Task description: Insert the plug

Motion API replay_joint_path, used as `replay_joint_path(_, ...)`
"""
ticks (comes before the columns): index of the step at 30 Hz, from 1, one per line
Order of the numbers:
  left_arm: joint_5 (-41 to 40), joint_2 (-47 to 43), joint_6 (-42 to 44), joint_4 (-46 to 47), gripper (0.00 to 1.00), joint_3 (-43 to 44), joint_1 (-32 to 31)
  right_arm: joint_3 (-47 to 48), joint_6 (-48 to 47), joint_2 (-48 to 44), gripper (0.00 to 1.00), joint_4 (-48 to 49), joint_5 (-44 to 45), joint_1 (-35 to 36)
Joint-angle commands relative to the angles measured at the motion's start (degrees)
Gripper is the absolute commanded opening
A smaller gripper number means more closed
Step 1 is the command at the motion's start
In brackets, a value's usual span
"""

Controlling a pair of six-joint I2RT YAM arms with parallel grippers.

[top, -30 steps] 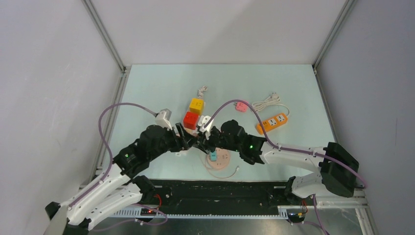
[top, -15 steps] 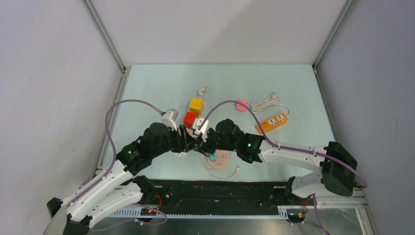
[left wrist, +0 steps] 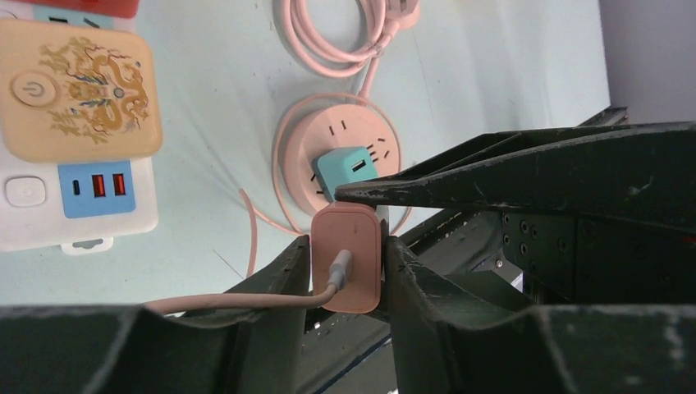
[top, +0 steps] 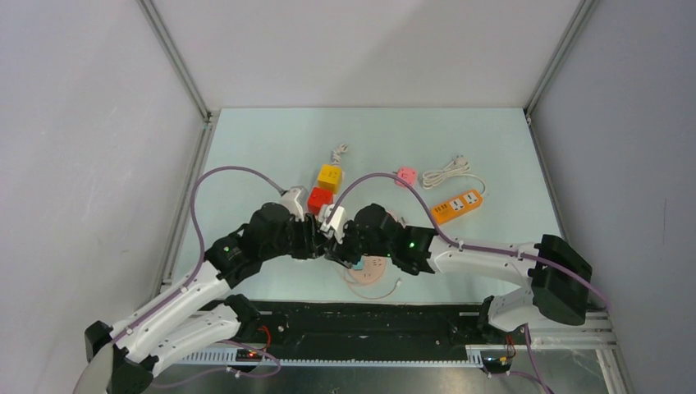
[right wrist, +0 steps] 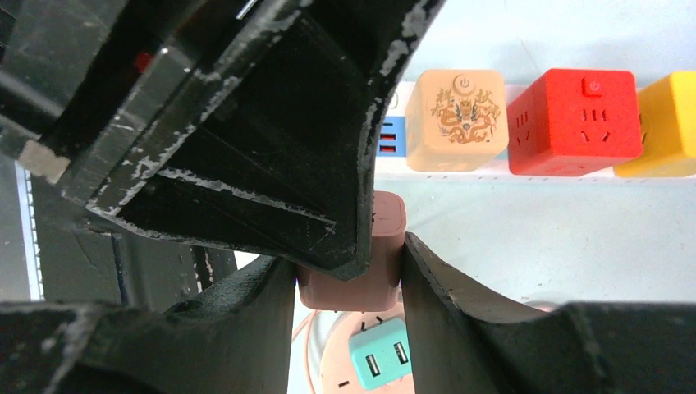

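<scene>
A pink plug (left wrist: 353,279) with a pink cord hangs above the table, and both grippers grip it. In the left wrist view my left gripper (left wrist: 348,246) is shut on it, a finger pressed to each side. My right gripper (right wrist: 349,263) is shut on the same plug (right wrist: 361,283) from the opposite direction. Just below lies a round pink socket (left wrist: 328,135) with a teal USB adapter (left wrist: 349,168) plugged into it. From above, the two grippers meet at the middle front (top: 332,240), beside the round socket (top: 373,272).
A white strip (left wrist: 94,189) carries a beige dragon cube (right wrist: 455,119), a red cube (right wrist: 573,119) and a yellow cube (right wrist: 669,123). An orange power strip (top: 456,205) and a coiled white cable (top: 447,171) lie at the right. A pink cable coil (left wrist: 328,37) lies beyond the socket.
My left gripper has drawn in toward the right one and closed its jaws on the pink plug. The right gripper has kept its grip throughout.
</scene>
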Motion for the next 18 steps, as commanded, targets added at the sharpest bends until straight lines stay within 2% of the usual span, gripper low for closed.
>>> replay_joint_path(1,7.6,1.8,0.6,0.9,0.41,1.8,-0.1,3.9,-0.9,1.1,0.31,3.8,3.0,0.7)
replay_joint_path(5,8.1,1.7,0.5,0.9,0.36,1.7,-0.1,3.8,-0.8,1.4,0.30,4.1,4.2,0.8)
replay_joint_path(7,8.7,1.7,0.6,1.0,0.27,2.0,-0.1,3.8,-0.3,1.5,0.30,4.6,4.9,0.8)
replay_joint_path(10,8.9,1.9,0.7,1.0,0.03,2.3,-0.1,3.8,1.1,1.8,0.31,5.1,6.4,0.8)
replay_joint_path(13,8.6,1.9,0.8,0.9,0.00,2.6,0.0,3.8,1.9,1.9,0.36,5.1,8.8,0.9)
replay_joint_path(15,7.8,1.8,0.8,0.9,0.00,2.9,0.0,3.8,2.1,1.9,0.44,4.8,9.5,1.0)
replay_joint_path(17,6.8,1.5,0.7,0.9,0.00,3.4,0.2,3.8,2.1,1.8,0.58,4.4,9.9,1.2)
replay_joint_path(18,5.6,1.3,0.7,1.0,0.00,3.6,0.3,3.7,2.1,1.8,0.72,4.3,10.4,1.2)
